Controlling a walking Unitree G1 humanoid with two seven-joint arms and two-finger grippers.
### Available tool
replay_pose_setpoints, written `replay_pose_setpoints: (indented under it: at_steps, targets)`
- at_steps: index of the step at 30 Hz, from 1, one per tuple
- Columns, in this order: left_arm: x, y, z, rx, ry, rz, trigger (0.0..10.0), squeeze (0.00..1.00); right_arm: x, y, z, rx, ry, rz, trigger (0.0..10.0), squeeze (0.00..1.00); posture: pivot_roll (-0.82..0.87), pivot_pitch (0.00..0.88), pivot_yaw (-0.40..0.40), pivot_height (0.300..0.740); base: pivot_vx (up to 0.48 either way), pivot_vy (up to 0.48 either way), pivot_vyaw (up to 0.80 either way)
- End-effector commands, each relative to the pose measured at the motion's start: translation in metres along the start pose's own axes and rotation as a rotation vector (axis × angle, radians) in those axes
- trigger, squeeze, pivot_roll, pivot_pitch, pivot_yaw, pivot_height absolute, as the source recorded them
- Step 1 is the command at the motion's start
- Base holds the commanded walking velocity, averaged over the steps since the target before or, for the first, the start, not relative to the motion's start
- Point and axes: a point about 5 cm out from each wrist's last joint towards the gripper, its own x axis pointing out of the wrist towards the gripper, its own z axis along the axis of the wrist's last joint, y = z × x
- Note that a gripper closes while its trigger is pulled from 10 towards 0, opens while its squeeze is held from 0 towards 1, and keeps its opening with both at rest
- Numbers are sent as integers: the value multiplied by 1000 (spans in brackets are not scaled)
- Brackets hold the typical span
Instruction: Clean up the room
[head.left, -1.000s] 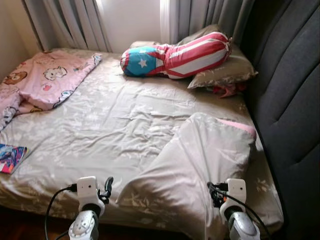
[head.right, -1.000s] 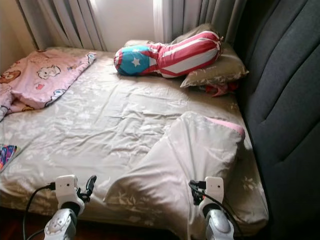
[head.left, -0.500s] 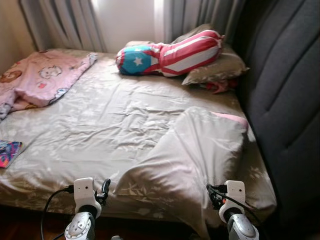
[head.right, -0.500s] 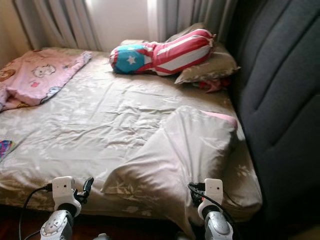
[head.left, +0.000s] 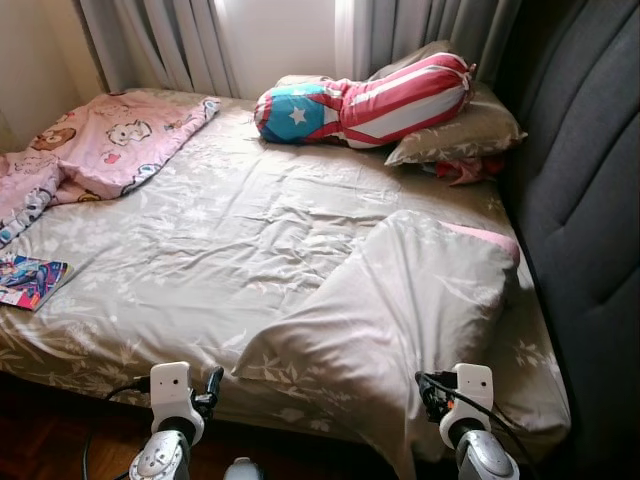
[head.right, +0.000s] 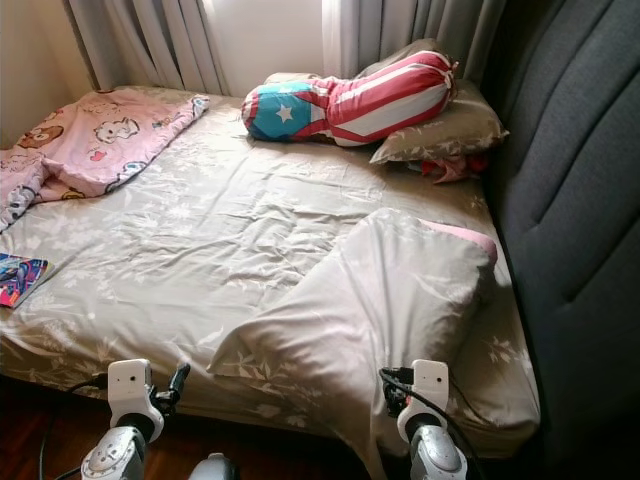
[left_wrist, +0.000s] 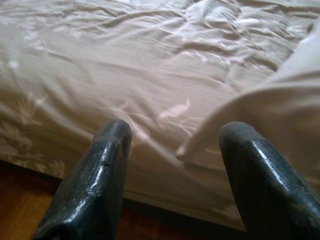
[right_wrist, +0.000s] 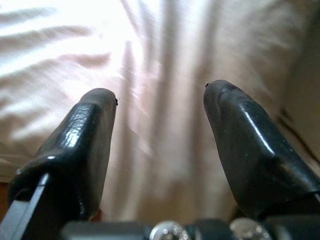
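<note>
1. Bedding covers the bed: a rumpled beige sheet with a pale leaf print, running from the curtains at the far side to the near edge, where dark wooden floor shows below.
2. Nearest the robot lies a large beige pillow in matching fabric, askew, one corner hanging over the near edge of the mattress and a pink inner case peeking out at the end by the dark padded headboard.
3. At the far end, a red-and-white striped bolster with a blue starred end rests partly on a second beige pillow, with a small red item tucked under that pillow.
4. A pink cartoon-print blanket is bunched in the far left corner, and a colourful book lies flat near the bed's left edge, well apart from the pillows.
5. The left gripper hovers just off the near edge of the bed beside the big pillow's corner, its fingers spread and holding nothing.
6. The right gripper faces the hanging fabric of the same pillow, fingers likewise parted and empty.
</note>
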Motion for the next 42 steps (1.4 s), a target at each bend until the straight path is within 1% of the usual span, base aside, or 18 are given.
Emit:
replay_pose_setpoints:
  at_steps: [1, 8, 12, 15, 16, 17, 20, 23, 28, 30, 34, 35, 36, 37, 38, 42]
  targets:
    - [2, 4, 4, -6, -11, 5, 10000, 0, 1, 1, 1, 14, -1, -3, 10000, 0, 5, 0, -39, 660, 360, 0, 0]
    - [1, 6, 5, -4, -11, 3, 10000, 0, 2, 3, 2, 29, -4, -9, 10000, 0, 4, 0, -34, 660, 343, 0, 0]
    - [1, 6, 5, -4, -12, 2, 10000, 0, 2, 3, 2, 39, -4, -16, 10000, 0, 5, 0, -34, 660, 0, 0, 0]
    - [1, 6, 6, -6, -21, -3, 10000, 0, 2, 2, 2, 78, -3, -30, 10000, 0, 6, 0, -34, 660, 0, 0, 0]
    - [0, 6, 6, -5, -23, -6, 10000, 0, 2, 1, 1, 90, 4, -42, 10000, 1000, 5, 0, -32, 660, 0, 0, 0]
    - [0, 6, 6, -5, -23, -6, 10000, 0, 2, 1, 1, 90, 4, -42, 10000, 1000, 5, 0, -32, 660, 0, 0, 0]
    - [-2, 6, 3, -3, -16, -12, 10000, 0, 2, -3, -1, 139, 19, -70, 10000, 1000, 9, 0, -28, 660, 0, 0, 0]
    - [-3, 6, 2, 2, -13, -17, 10000, 0, 2, -4, -2, 162, 30, -86, 10000, 1000, 14, 0, -24, 660, 0, 0, 0]
    - [-6, 10, 1, 14, -12, -23, 10000, 0, 2, -3, -3, 211, 34, -84, 10000, 1000, 20, 0, -16, 660, 0, 0, 0]
    - [-7, 12, 2, 23, -11, -25, 10000, 0, 1, -2, -7, 229, 52, -78, 10000, 1000, 24, 0, -11, 660, 0, 0, 0]
    - [-7, 14, 3, 32, -16, -31, 10000, 0, -1, 0, -13, 229, 78, -63, 10000, 1000, 26, 0, -3, 660, 0, 0, 0]
    - [-7, 16, 6, 35, -25, -35, 10000, 0, -4, 1, -20, 200, 129, -68, 10000, 1000, 28, 0, 0, 660, 0, 0, 0]
    - [-7, 16, 6, 35, -25, -35, 10000, 0, -4, 1, -20, 200, 129, -68, 10000, 1000, 28, 0, 0, 660, 0, 0, 0]
    - [-7, 16, 8, 38, -35, -40, 10000, 0, -6, 1, -26, 182, 164, -68, 10000, 1000, 28, 0, 3, 660, 0, 0, 0]
    - [-6, 15, 10, 41, -39, -46, 10000, 0, -8, 1, -29, 172, 178, -65, 10000, 1000, 29, 0, 5, 660, 0, 0, 0]
    - [-7, 14, 11, 44, -45, -56, 10000, 0, -10, 0, -33, 189, 201, -57, 10000, 1000, 36, 0, 10, 660, 0, 0, 0]
